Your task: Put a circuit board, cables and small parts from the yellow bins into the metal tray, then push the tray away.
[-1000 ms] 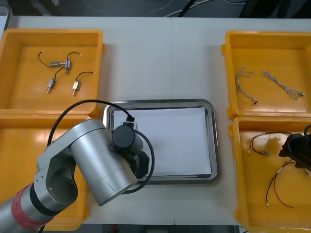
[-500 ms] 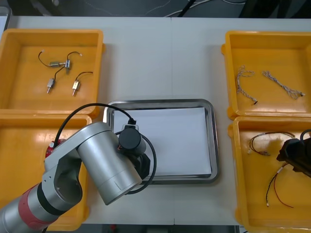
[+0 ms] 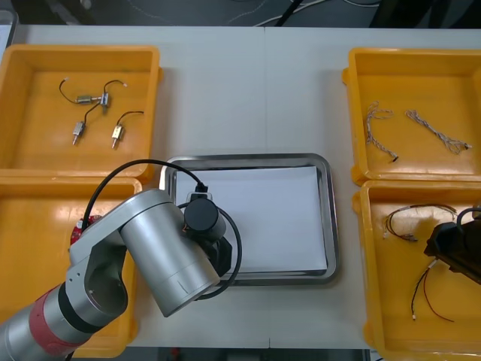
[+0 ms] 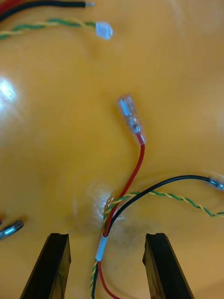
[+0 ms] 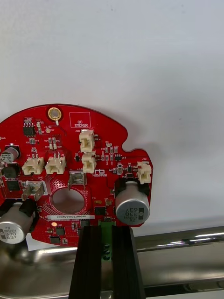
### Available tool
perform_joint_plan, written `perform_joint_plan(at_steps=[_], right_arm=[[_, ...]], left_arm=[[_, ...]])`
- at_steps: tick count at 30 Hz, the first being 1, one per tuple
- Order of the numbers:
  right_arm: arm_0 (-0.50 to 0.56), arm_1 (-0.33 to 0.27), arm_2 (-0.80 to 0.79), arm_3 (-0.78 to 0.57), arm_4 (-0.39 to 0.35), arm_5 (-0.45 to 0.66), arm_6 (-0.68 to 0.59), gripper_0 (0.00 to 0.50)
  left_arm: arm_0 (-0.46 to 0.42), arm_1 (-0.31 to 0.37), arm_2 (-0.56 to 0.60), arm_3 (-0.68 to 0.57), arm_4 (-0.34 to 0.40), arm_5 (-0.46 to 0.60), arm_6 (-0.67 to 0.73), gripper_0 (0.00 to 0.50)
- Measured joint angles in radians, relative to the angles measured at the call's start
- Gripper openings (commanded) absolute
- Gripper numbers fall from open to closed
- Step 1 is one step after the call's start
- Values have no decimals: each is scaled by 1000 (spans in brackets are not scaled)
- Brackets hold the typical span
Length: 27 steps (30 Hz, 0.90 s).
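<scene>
Placing the circuit board (image 5: pixel 74 173): the left gripper (image 5: pixel 106 230), fingers clamped on the board's edge, sits over the lower-left corner of the metal tray (image 3: pixel 328 218) in the front view. The board looks just above the white liner, possibly touching; we can't be sure. We'd lower it flat, clear the rim, then release. The right gripper (image 4: pixel 107 238), fingers apart, straddles the red cable (image 4: pixel 134 170) in the lower-right yellow bin (image 3: pixel 376 301).
</scene>
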Motion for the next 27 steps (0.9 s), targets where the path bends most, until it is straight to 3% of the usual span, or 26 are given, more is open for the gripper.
perform_joint_plan(at_steps=[1, 2, 3, 4, 7, 9, 11, 12, 19, 22, 23, 24, 26, 27], right_arm=[[1, 0, 3, 0, 1, -1, 0, 462], [3, 1, 5, 0, 2, -2, 0, 463], [4, 1, 7, 0, 3, -5, 0, 461], [6, 1, 10, 0, 6, -11, 0, 462], [13, 1, 20, 0, 13, -34, 0, 463], [17, 1, 27, 0, 17, -43, 0, 461], [21, 1, 31, 0, 19, -44, 0, 463], [22, 1, 33, 0, 20, -46, 0, 463], [27, 1, 43, 0, 26, -54, -27, 461], [27, 1, 43, 0, 26, -55, -30, 425], [27, 1, 43, 0, 26, -56, -30, 338], [27, 1, 44, 0, 26, -56, -30, 209], [27, 1, 44, 0, 28, -56, -30, 54], [27, 1, 44, 0, 28, -57, -30, 14]], left_arm=[[0, 0, 0, 2, 0, -2, 0, 0], [0, 0, 0, 4, -1, -4, 0, 31], [0, 0, 0, 5, -1, -6, 0, 100], [0, -1, 0, 6, -1, -6, 0, 237], [0, -3, 0, 8, -3, -6, 0, 285], [0, -5, 0, 8, -5, -6, 0, 343], [0, -7, 0, 9, -7, -6, 0, 480], [0, -8, 0, 9, -9, -6, 0, 500], [0, -12, 0, 9, -11, -7, 0, 500], [0, -12, 0, 8, -11, -5, 0, 500], [0, -12, 0, 7, -11, -2, 0, 500], [0, -12, 0, 5, -11, 2, 0, 500], [-1, -12, 7, -16, -5, 37, 0, 500], [-1, -12, 15, -34, 3, 64, 0, 500]])
